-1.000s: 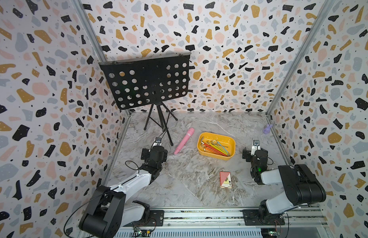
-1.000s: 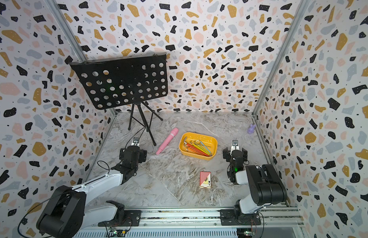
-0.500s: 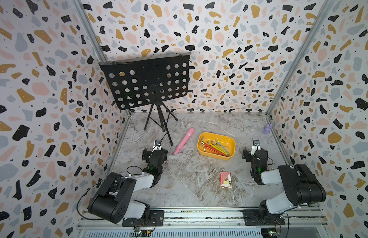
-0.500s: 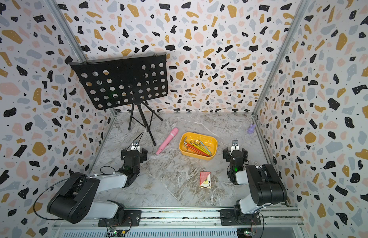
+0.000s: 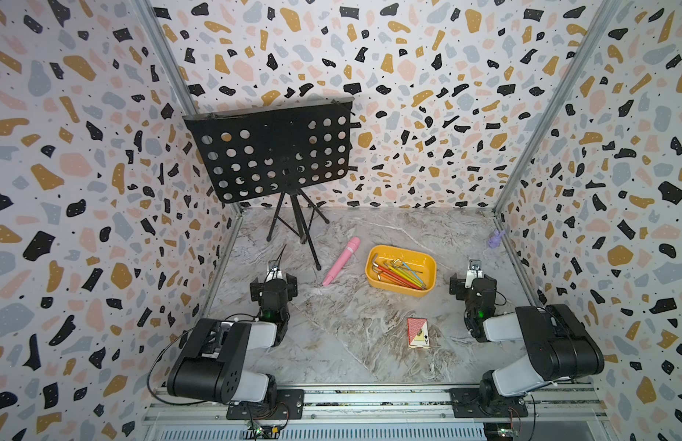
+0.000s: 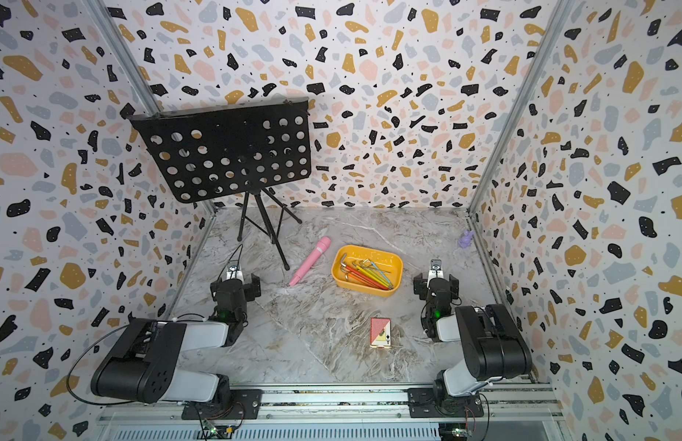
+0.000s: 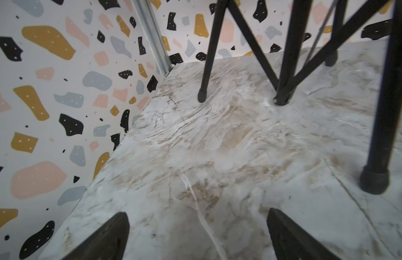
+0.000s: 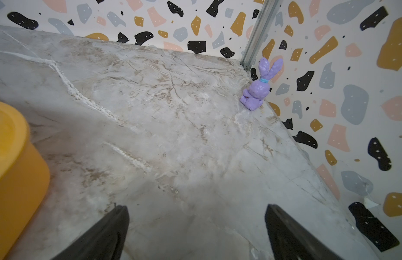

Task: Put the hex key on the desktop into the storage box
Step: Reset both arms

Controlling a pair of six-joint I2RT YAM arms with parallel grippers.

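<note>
Overhead pair, low wrists; shared desktop (image 5: 350, 343)

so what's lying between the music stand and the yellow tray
A pink stick lies between the music stand and the yellow tray, in both top views.

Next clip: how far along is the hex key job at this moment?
Done, by the look of it: the coloured hex keys lie inside the yellow storage box, and both top views show none loose on the desktop. In hand: nothing; the left gripper and right gripper have jaws wide open and empty. Left: nothing visible, unless one lies hidden from the cameras.
</note>
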